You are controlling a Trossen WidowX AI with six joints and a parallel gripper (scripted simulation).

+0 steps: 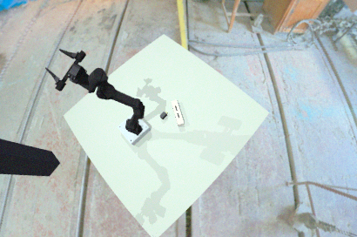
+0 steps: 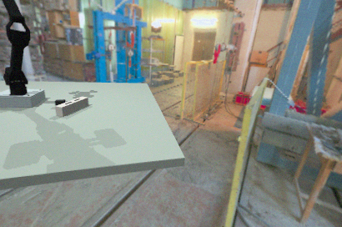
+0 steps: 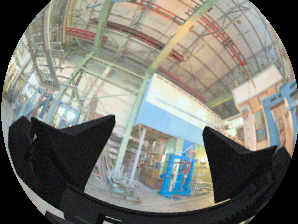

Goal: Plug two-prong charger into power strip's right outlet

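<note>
The white power strip (image 1: pixel 175 104) (image 2: pixel 60 111) lies on the pale table with its dark outlet slots facing up. The small black charger (image 1: pixel 164 115) (image 2: pixel 60 102) lies on the table between the strip and the arm's base, close beside the strip and apart from it. Its prongs are too small to make out clearly. My gripper (image 1: pixel 53 60) (image 3: pixel 160 125) is wide open and empty, raised high and well away from both, past the table's edge in the top view. In the exterior view the gripper is out of frame. The wrist view shows neither charger nor strip.
The arm's white base block (image 1: pixel 144 131) (image 2: pixel 35 99) stands on the pale table (image 1: pixel 226 99) (image 2: pixel 142 145). The table's edges drop to the floor. A black beam (image 1: pixel 26 159) reaches in at the left of the top view. Shadows of the arm lie across the table.
</note>
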